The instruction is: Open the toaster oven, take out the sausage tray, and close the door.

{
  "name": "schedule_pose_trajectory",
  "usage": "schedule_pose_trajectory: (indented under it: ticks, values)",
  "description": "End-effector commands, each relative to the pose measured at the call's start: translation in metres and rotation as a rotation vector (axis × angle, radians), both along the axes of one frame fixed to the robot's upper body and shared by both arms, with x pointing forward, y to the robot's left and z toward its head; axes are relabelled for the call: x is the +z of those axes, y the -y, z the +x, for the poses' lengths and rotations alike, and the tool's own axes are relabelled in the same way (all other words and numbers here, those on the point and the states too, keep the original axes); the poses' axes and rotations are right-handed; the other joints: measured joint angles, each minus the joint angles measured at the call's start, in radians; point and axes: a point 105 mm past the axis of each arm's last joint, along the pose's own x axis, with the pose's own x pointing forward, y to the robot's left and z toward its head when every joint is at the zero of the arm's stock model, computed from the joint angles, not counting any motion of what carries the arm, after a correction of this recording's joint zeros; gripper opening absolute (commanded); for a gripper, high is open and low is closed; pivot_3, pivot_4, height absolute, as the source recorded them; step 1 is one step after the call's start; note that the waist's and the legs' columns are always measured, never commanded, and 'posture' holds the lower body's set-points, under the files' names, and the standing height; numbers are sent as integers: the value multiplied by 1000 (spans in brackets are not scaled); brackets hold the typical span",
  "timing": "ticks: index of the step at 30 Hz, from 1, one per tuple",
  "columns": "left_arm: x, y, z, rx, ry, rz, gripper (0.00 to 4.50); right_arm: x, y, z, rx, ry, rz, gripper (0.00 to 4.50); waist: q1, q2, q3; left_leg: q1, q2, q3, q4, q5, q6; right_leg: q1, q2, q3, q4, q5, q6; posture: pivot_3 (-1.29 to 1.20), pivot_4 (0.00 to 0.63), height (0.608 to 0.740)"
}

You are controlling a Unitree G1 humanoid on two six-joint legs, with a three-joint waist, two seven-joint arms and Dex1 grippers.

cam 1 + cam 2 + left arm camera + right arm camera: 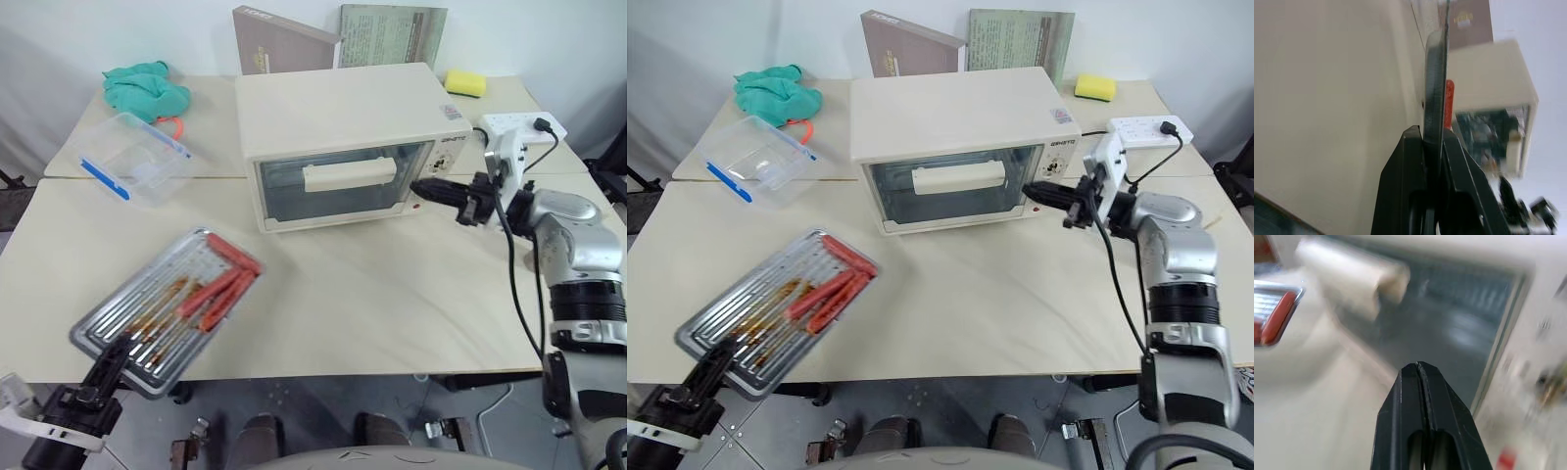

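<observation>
The cream toaster oven [343,113] stands at the middle back of the table. Its glass door [294,196] is closed, and the bar handle [350,176] lies across it. Out on the table's front left is the metal sausage tray [162,279], carrying several red sausages [223,289]; its near corner reaches over the table edge. My left gripper [116,354] is shut on the tray's near rim [1436,73]. My right gripper [421,188] is shut and empty, pointing level at the door's right edge by the control panel, with the glass [1449,328] just past its tip.
A clear plastic box [132,157] with blue clips and a green cloth [147,88] lie at the back left. Behind the oven lean a brown box [284,39] and a grey book [392,34]. A yellow sponge [465,83] and a white power strip [524,124] sit at the back right.
</observation>
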Motion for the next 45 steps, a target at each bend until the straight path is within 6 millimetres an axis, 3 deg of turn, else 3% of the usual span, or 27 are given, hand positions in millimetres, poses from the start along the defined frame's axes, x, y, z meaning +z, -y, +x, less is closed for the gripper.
schedule_pose_trajectory:
  ticks: [1,7,11,16,20,25,35,45]
  values:
    - [6,8,-2,-90,34,-8,0,3,3,-20,91,-31,-65,26,-3,0,0,0,0,0,0,0,0,0,0,0,0,0,0,0,150,740]
    - [0,33,22,-433,19,-22,0,-9,13,-50,160,-126,-172,26,-1,3,1,0,1,0,-1,-1,0,0,1,0,0,0,0,0,150,740]
    - [-1,56,51,-694,14,-57,0,-15,18,-64,158,-155,-230,26,10,4,2,0,1,1,0,-1,0,0,1,1,5,0,0,0,150,740]
    - [2,61,84,-838,-33,-79,0,-14,22,-67,101,-138,-212,26,4,4,2,1,1,2,-1,0,-1,-1,1,1,7,0,1,0,150,740]
    - [6,82,110,-968,-91,-72,0,-12,28,-76,47,-133,-195,26,9,4,2,2,1,3,0,0,-2,-2,1,0,9,1,1,0,150,740]
    - [8,101,140,-987,-120,-69,0,-9,32,-91,36,-133,-183,26,25,4,2,2,1,3,1,0,-1,-1,1,1,9,1,2,0,150,740]
    - [-26,142,156,-1063,-261,12,0,-11,33,-100,-12,-119,-161,26,37,5,1,3,0,2,2,0,-1,1,1,1,9,2,3,0,150,740]
    - [-34,147,166,-1042,-288,48,0,-10,33,-99,-30,-114,-162,26,65,8,-1,3,-1,2,6,2,1,4,0,2,9,4,5,0,150,740]
